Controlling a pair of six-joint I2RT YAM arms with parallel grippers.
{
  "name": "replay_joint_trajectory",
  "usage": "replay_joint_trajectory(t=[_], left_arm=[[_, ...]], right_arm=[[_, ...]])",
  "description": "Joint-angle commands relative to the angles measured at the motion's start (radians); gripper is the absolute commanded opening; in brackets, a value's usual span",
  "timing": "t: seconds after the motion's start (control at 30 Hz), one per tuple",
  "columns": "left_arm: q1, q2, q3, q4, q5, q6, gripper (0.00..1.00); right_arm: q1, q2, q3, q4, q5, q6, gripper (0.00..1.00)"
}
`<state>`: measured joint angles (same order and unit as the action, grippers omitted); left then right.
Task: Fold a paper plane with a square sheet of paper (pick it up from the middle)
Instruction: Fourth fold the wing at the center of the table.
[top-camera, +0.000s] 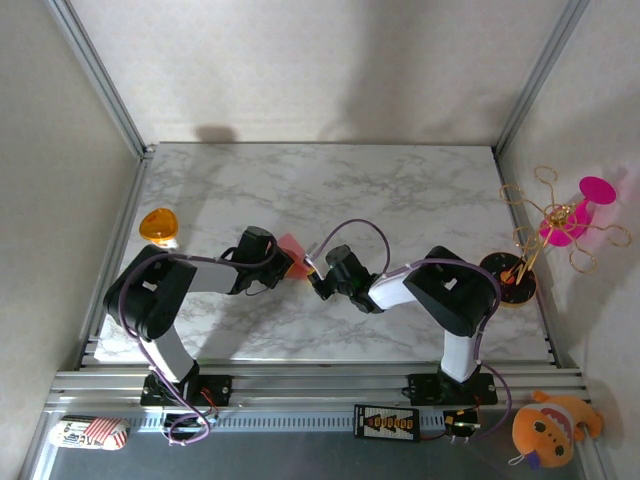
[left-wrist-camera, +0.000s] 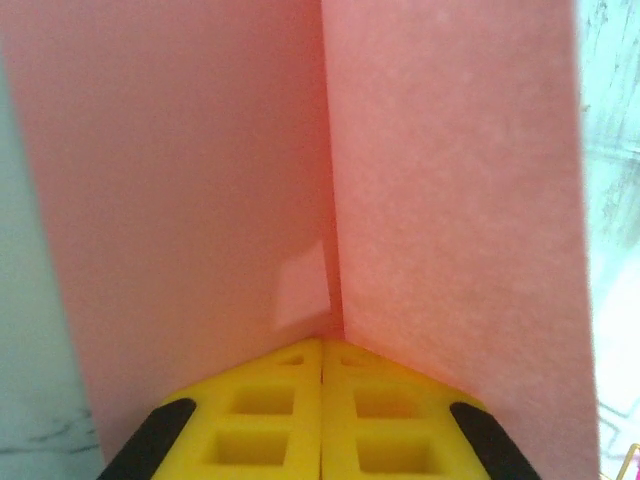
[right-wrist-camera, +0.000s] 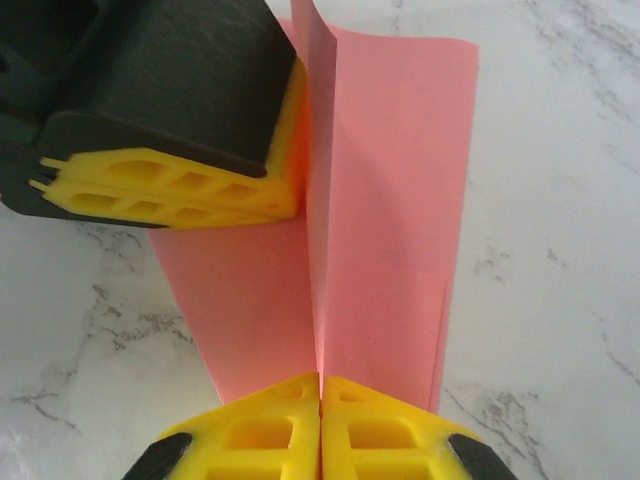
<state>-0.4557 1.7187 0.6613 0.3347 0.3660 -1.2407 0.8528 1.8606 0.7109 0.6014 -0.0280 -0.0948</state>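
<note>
The salmon-pink sheet of paper is folded along a raised centre crease, and two flaps spread from it like wings. It sits just above the marble table, near the middle. My left gripper is shut on the crease, its yellow pads pressed together with pink paper rising on both sides. From the opposite end my right gripper is shut on the same crease. In the right wrist view the left gripper's yellow fingers clamp the far part of the fold. From above, the two grippers meet at the paper.
An orange round disc lies at the table's left edge. At the right edge are a magenta flower-like toy with gold wire loops and a black round base. An orange plush and a striped object lie below the front rail.
</note>
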Motion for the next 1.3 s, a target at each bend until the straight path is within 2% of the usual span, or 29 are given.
replay_joint_trajectory(t=[0.0,0.33,0.57,0.83,1.27], left_arm=[[-0.006,-0.049,0.011,-0.066,-0.042,0.028,0.06],[0.000,-0.141,-0.038,-0.094,-0.087,0.038,0.07],[0.000,-0.123,-0.045,-0.076,-0.080,0.035,0.07],[0.002,-0.093,-0.045,-0.069,-0.079,0.043,0.07],[0.003,-0.071,-0.043,-0.081,-0.106,0.069,0.09]], right_arm=[[-0.011,0.024,0.022,-0.046,-0.045,0.033,0.09],[-0.029,0.063,0.070,-0.145,-0.123,0.095,0.08],[-0.039,0.097,0.155,-0.293,-0.206,0.184,0.06],[-0.046,0.116,0.234,-0.428,-0.243,0.242,0.05],[-0.103,0.130,0.326,-0.536,-0.390,0.301,0.05]])
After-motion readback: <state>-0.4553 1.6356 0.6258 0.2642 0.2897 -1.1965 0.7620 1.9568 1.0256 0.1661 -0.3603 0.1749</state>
